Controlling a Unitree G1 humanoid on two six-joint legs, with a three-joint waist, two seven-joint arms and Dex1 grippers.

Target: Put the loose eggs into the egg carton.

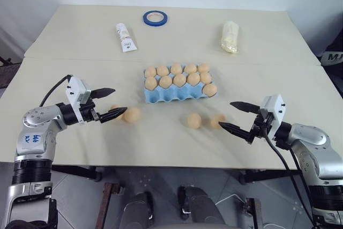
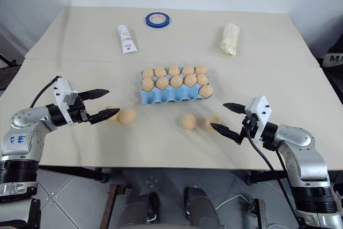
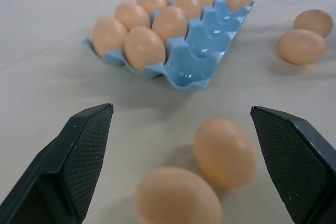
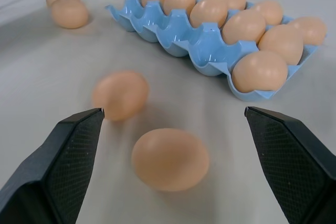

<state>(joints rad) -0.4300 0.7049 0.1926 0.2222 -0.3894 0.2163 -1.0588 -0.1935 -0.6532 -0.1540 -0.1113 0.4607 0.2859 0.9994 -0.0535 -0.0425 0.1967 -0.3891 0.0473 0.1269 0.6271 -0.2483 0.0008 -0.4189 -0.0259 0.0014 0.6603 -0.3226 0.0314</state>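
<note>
The egg carton (image 1: 179, 90) sits in the middle of the surface (image 1: 80, 41), long side toward me. Its back two rows are full and one more egg sits at the right end of the front row, so four cups along the front stay empty. Four loose eggs lie on the surface between the carton and the near edge: two on my left (image 1: 132, 114), close together, and two on my right, one (image 1: 194, 120) nearer the middle and one (image 1: 217, 120) just off my right fingertips.

My left end effector (image 1: 109, 103) is released, fingers spread wide, hovering just beside the left pair; in the left wrist view both eggs (image 3: 226, 152) lie in the gap between the fingers. My right end effector (image 1: 236, 116) is also released and wide, holding nothing, pointing at the right pair, with the nearer egg (image 4: 169, 158) framed between its fingers.

I judge this as the approach before a pick: nothing is gripped yet and four eggs remain. The next move calls for lowering one end effector around a single egg and closing gently. On the left the two eggs sit so close that I should single out one, or the fingers may nudge the other into a roll. Then lift and carry it to an empty front cup.

Along the far edge lie a blue tape ring (image 1: 155, 17), a white tube (image 1: 125, 37) and a pale bag (image 1: 230, 36), well apart from the work.
</note>
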